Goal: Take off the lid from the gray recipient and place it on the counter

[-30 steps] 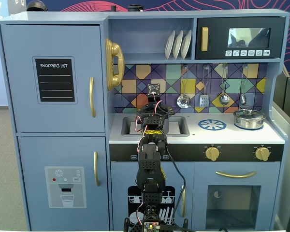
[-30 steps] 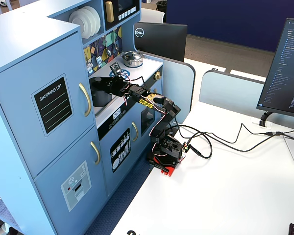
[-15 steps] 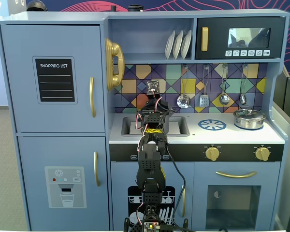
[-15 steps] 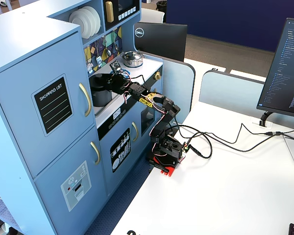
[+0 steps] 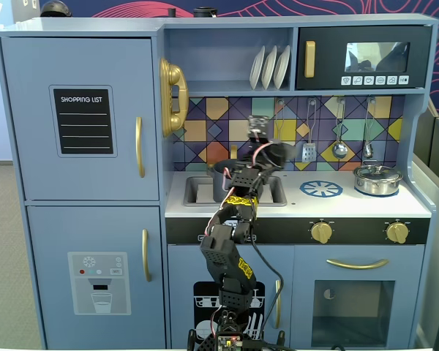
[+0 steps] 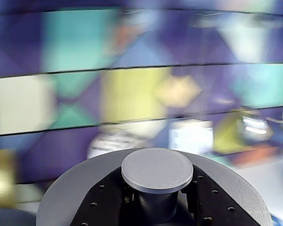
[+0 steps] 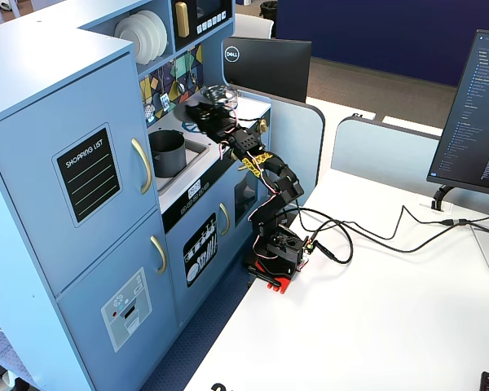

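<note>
Gripper: closed on the lid's knob.
Lid: lifted above the counter, seemingly tilted.
Pot: open, standing in the sink.

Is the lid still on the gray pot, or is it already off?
Off. The hand holds the lid up by its knob; the gray pot stands open.

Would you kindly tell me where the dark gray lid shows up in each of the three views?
In a fixed view: the lid is mid-frame, raised in front of the tiled backsplash.
In the wrist view: the lid fills the bottom centre, knob facing the camera.
In a fixed view: the lid is upper centre-left.
Shared landmark: the tiled backsplash.
</note>
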`<state>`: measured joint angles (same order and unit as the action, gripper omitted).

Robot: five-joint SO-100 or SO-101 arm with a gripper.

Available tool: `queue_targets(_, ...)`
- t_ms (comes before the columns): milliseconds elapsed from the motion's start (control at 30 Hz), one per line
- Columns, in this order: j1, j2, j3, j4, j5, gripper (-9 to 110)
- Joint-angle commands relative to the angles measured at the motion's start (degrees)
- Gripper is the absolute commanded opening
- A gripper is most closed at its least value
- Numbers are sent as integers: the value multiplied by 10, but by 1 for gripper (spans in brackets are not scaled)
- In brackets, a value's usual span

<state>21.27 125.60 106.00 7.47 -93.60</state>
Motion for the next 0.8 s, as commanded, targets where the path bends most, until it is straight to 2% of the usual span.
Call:
queue_targets(0, 54, 33, 13, -29, 15, 0)
queue_targets(333, 100, -7, 120, -138, 17, 0)
queue_targets(767, 110, -143, 142, -255, -2, 0)
